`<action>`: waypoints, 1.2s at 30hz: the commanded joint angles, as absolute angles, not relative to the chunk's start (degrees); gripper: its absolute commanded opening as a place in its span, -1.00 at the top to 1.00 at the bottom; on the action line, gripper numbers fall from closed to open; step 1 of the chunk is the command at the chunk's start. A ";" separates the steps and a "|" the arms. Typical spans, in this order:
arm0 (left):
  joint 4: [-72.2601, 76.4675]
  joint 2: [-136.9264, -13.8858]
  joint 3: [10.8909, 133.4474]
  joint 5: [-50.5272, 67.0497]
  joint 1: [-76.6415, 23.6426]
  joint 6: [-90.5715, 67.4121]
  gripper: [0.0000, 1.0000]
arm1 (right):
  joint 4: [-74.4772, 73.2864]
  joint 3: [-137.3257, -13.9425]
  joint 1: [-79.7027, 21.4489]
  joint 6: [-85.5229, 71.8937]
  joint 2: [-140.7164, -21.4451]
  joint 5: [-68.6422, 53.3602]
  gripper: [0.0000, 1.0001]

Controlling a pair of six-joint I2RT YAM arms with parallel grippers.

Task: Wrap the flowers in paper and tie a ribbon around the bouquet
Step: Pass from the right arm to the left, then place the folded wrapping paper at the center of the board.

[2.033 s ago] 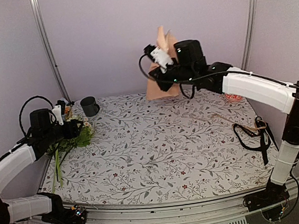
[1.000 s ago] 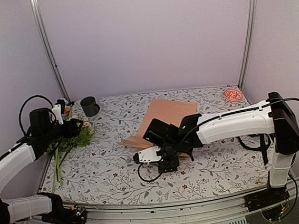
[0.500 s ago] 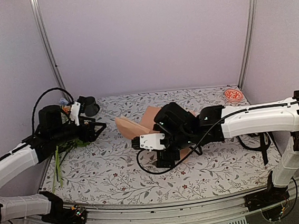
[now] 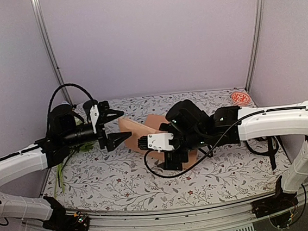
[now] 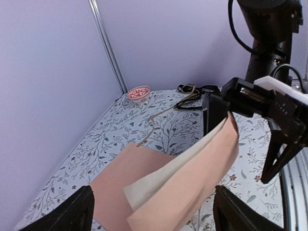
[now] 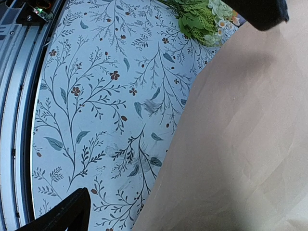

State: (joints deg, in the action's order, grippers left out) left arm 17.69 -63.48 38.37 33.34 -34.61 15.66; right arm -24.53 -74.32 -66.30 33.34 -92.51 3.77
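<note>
The peach-orange paper (image 4: 135,134) lies mid-table with its left part curled up and folded over. In the left wrist view the raised flap of the paper (image 5: 192,168) leans against one finger (image 5: 214,111) of my right gripper (image 4: 174,160), whose jaws stand wide apart and clamp nothing. My left gripper (image 4: 119,125) is open and hovers just left of the fold, facing it. The flowers (image 4: 73,150) lie at the table's left edge behind the left arm, and their blooms also show in the right wrist view (image 6: 204,21). The black ribbon (image 4: 265,137) lies at the right edge.
A dark mug (image 4: 91,107) stands at the back left, partly behind my left gripper. A small red bowl (image 4: 240,97) sits at the back right. A thin tan cord (image 5: 159,113) runs from the ribbon towards the paper. The floral table cover (image 4: 122,178) spans the table.
My left arm has swung from the flowers over to the paper's left edge and opened wider. The right gripper has let the paper go and opened fully; the paper's left part now stands curled up.
</note>
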 commanded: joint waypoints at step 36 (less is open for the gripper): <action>-2.15 -70.13 46.14 28.78 -47.08 31.57 1.00 | -40.24 -79.16 -44.54 29.80 -83.43 -43.61 -0.98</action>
